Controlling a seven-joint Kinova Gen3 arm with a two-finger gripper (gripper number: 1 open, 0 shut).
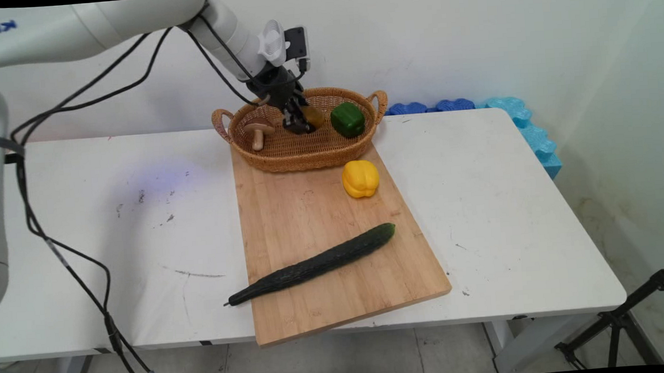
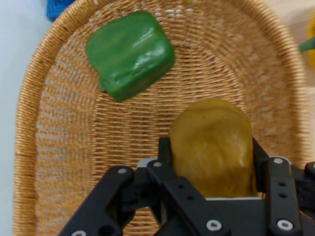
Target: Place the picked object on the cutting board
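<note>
The claw (image 2: pixel 211 167) is pinching a smooth, brownish-yellow potato (image 2: pixel 212 145) inside the wicker basket (image 1: pixel 307 150), beside the green pepper (image 2: pixel 130 54), while its black linkage is hiding the potato's lower part.

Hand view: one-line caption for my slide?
Black hand shut on brownish-yellow potato over woven wicker basket, blocky green bell pepper beside.

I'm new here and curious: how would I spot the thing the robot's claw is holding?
Find the wicker basket at the table's far edge. Over it, the gripper clamps a brownish-yellow potato, beside a green pepper; it alone is off the basket floor.
</note>
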